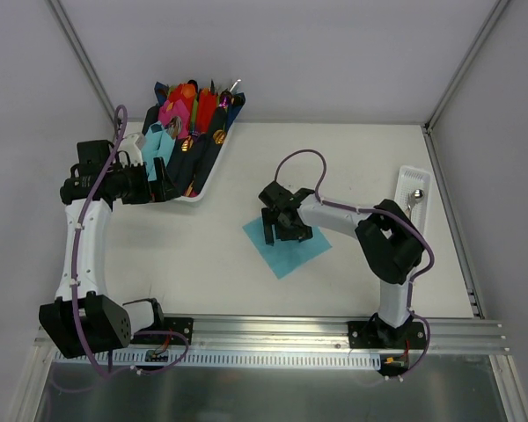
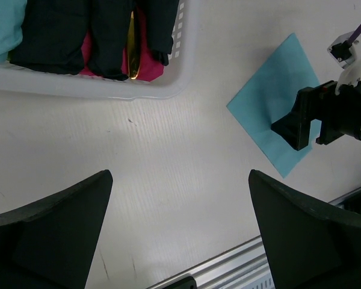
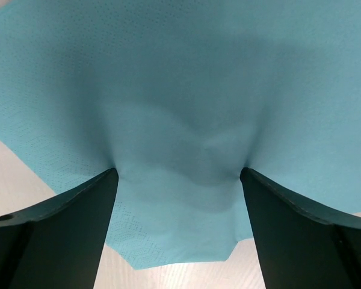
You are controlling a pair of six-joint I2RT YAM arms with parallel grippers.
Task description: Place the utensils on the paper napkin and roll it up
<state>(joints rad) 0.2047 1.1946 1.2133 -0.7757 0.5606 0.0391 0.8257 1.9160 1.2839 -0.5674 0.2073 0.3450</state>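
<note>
The teal paper napkin [image 1: 292,256] [image 2: 277,102] lies flat on the table, turned like a diamond. My right gripper [image 1: 282,230] [image 3: 177,174] is down on it, open, with both fingertips pressing into the paper. Between them the napkin [image 3: 180,90] puckers up slightly near its edge. A silver spoon [image 1: 416,197] rests in a small white tray [image 1: 413,169] at the right edge of the table. My left gripper [image 1: 163,186] [image 2: 180,180] hovers open and holds nothing, next to the basket at the back left, over bare table.
A white basket [image 1: 213,171] [image 2: 78,87] at the back left holds pink, red, dark navy and light blue napkin bundles with gold cutlery. An aluminium rail [image 1: 273,330] [image 2: 228,265] runs along the near edge. Grey walls enclose the table.
</note>
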